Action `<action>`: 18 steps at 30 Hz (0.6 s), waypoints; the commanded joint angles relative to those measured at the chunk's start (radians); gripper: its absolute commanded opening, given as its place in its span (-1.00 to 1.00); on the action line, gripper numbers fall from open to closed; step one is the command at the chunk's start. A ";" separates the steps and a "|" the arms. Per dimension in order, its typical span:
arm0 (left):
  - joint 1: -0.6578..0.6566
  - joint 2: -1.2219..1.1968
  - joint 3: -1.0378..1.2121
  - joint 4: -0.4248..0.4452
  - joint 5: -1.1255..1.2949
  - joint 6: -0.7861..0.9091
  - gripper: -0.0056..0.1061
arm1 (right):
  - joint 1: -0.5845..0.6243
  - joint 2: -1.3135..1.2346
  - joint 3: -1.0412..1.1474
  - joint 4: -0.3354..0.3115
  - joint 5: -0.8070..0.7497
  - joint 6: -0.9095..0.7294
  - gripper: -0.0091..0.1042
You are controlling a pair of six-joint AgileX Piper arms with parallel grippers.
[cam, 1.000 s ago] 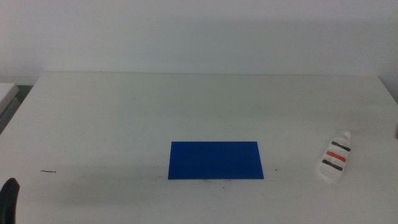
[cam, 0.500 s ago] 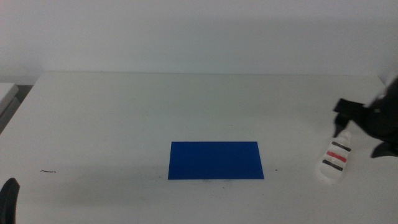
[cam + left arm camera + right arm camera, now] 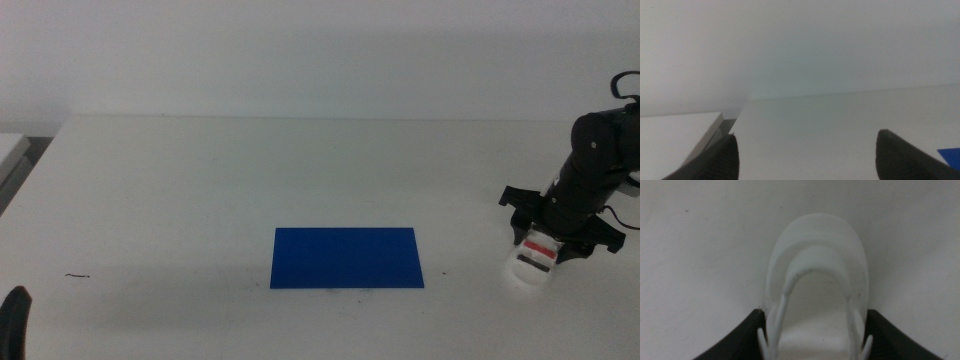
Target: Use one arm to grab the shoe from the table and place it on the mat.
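White table (image 3: 300, 170), shoe (image 3: 531, 262) between the right tool (image 3: 556, 232) jaws.

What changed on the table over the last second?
The right arm came in from the right and lowered its gripper over the shoe; its jaws now grip the shoe, which has not moved. The mat and the left gripper, waiting at the bottom-left edge, stayed as they were.

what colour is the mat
Dark blue: the mat shows best in the middle view.
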 commanded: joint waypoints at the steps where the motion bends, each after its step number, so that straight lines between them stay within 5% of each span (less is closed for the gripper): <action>1: 0.000 0.005 0.000 -0.004 -0.012 -0.001 0.78 | 0.024 -0.020 -0.023 -0.012 0.015 0.002 -0.86; 6: 0.000 0.005 0.000 -0.004 -0.012 -0.001 0.78 | 0.180 -0.047 -0.191 -0.051 0.179 0.093 -0.56; 10: 0.000 0.005 0.000 -0.004 -0.012 -0.001 0.78 | 0.340 0.027 -0.366 -0.070 0.234 0.184 -0.57; 18: 0.000 0.005 0.000 -0.004 -0.012 -0.001 0.78 | 0.491 0.216 -0.585 0.023 0.301 0.252 -0.63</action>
